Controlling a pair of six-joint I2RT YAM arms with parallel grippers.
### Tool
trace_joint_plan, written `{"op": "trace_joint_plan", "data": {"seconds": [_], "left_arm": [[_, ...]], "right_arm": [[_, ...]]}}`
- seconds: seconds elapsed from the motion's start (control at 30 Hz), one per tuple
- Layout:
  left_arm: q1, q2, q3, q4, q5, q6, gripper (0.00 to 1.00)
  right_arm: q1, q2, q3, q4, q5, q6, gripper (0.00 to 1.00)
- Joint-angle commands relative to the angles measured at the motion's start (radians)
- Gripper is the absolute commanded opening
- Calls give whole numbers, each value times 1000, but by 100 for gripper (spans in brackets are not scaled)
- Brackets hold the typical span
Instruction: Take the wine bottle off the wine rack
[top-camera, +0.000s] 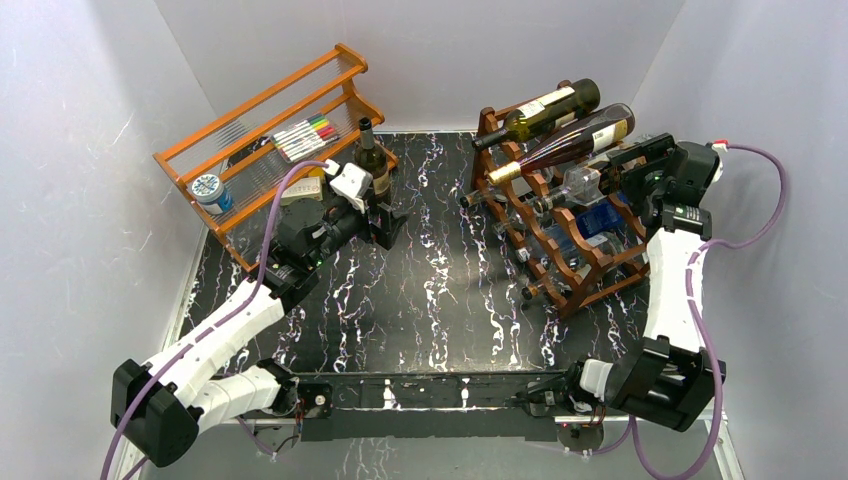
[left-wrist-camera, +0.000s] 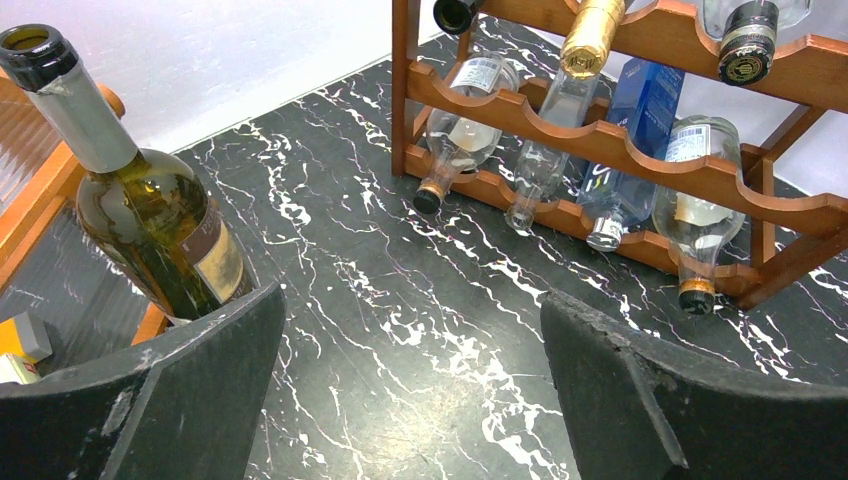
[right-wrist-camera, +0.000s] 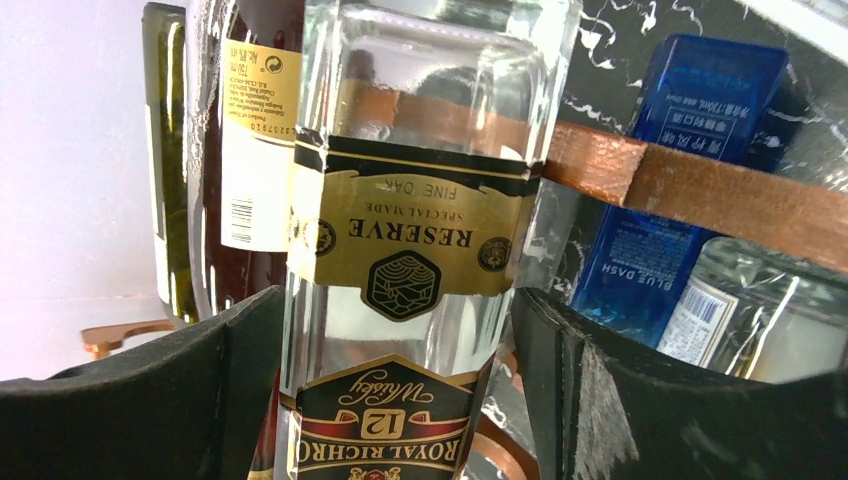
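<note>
Right pincer (right-wrist-camera: 395, 320) straddling one clear bottle (right-wrist-camera: 420, 150) on the wine rack (right-wrist-camera: 680, 180); whether its pads (right-wrist-camera: 200, 400) press the glass cannot be told.
That bottle lies lengthwise between the pads, base toward the pincer, neck aimed at the counter's (top-camera: 440, 290) middle. One wine rack, seven bottles lying in it. Left pincer (left-wrist-camera: 410, 305) gapes wide, well apart, beside one upright green bottle (left-wrist-camera: 150, 210).

Left tool (left-wrist-camera: 410, 335) and right tool (right-wrist-camera: 397, 325) reach forward, both spread wide.

Two racks: the wine rack (left-wrist-camera: 640, 152) cradles seven bottles (top-camera: 545, 108); left of it, one upright bottle (top-camera: 373, 165) and one orange rack (top-camera: 257, 101).
</note>
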Motion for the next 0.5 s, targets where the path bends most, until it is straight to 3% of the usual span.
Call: {"op": "trace_joint_plan", "data": {"seconds": [0.0, 0.33, 0.47], "left_arm": [[-6, -6, -2, 18, -3, 9, 98], [-8, -2, -2, 19, 0, 11, 98], [-8, -4, -2, 17, -1, 12, 98]], "right_arm": [[-19, -48, -32, 116, -38, 79, 89], [-41, -48, -96, 205, -100, 182, 86], [-45, -53, -111, 231, -103, 211, 81]]}}
